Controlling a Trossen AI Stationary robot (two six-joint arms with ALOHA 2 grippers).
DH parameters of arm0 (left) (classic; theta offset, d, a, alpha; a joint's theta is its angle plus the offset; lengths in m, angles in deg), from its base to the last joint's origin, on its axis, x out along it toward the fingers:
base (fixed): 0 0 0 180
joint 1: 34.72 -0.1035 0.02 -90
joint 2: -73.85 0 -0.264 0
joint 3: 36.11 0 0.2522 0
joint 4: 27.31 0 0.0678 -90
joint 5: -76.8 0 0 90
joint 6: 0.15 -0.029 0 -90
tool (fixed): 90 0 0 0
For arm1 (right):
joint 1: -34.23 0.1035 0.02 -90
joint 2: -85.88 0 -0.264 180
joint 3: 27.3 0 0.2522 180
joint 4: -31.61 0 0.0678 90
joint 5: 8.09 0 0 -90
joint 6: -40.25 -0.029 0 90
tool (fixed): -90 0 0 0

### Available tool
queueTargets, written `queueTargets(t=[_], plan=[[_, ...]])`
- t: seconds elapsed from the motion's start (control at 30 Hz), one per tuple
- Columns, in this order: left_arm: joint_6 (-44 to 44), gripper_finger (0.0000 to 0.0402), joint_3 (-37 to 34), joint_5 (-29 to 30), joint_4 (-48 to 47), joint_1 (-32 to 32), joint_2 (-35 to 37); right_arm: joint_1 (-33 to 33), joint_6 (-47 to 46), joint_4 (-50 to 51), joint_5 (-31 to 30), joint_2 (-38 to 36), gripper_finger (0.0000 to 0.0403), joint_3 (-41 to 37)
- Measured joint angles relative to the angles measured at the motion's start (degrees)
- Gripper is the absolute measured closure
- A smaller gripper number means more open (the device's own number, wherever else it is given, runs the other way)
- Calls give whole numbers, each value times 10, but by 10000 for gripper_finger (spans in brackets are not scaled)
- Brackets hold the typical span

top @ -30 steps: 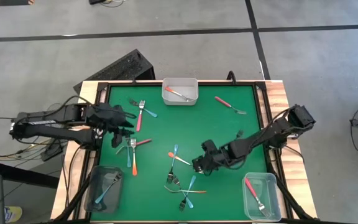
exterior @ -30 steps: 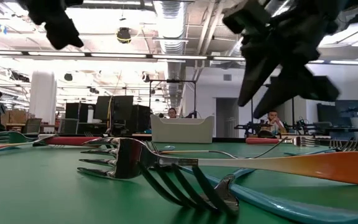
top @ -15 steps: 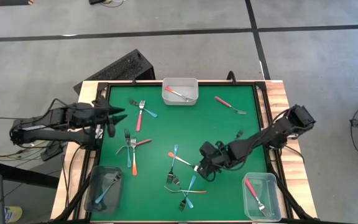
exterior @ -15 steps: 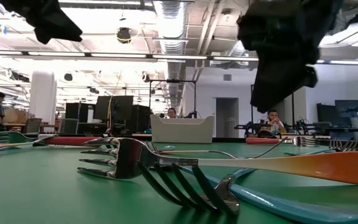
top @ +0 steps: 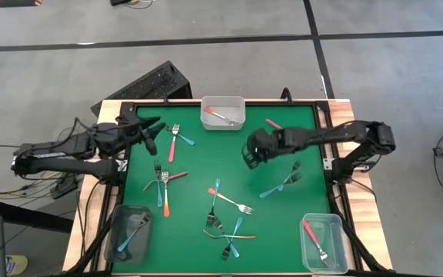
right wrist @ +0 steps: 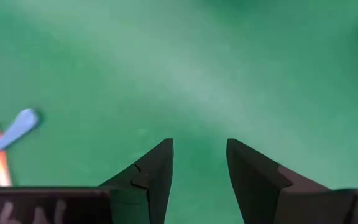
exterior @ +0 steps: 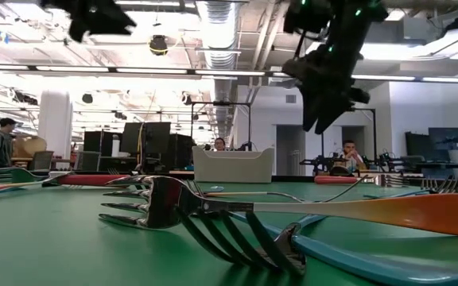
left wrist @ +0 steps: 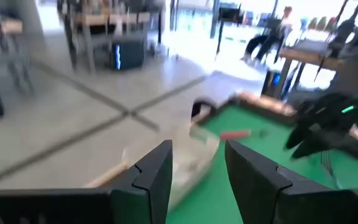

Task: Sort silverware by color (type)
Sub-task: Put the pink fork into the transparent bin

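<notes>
Above the green tabletop (top: 283, 177) the right end effector (top: 250, 155) hung open and empty, between picks; next it apparently needed a fork, such as the blue-handled fork (top: 277, 187) nearby. Left end effector (top: 151, 128) waited open near the tabletop's edge. Bin contents were easy to make out.

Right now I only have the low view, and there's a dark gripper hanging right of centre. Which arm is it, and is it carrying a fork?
Observer: That's the right gripper. Its wrist view shows the fingers apart over bare mat, with nothing between them.
Operator: And the other arm?
Observer: The left gripper hovers near the mat's far left corner, fingers open and empty too.
Operator: Any fork close to the right gripper?
Observer: A light blue fork lies on the mat nearer you than that gripper, apart from the central pile.
</notes>
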Motion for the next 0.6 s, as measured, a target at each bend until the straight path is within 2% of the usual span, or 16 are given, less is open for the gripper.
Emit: queueTargets(t=[0.07, 0.17, 0.3, 0.37, 0.43, 0.6], plan=[[-34, 267, 0, 1, 72, 0, -26, -42, 60, -3, 7, 1, 223, -4], [-61, 267, 0, 8, 128, 0, -61, -99, 137, 1, 7, 6, 223, -17], [-3, 267, 8, 23, 134, 0, -89, -159, 206, -3, 18, 25, 223, -21], [29, 267, 10, 25, 135, 0, -92, -184, 231, 3, 4, 29, 223, -19], [39, 267, 10, 32, 135, 0, -92, -216, 243, 4, -1, 38, 223, -19], [46, 267, 10, 49, 135, 0, -86, -286, 295, 59, 30, 63, 223, -20]])
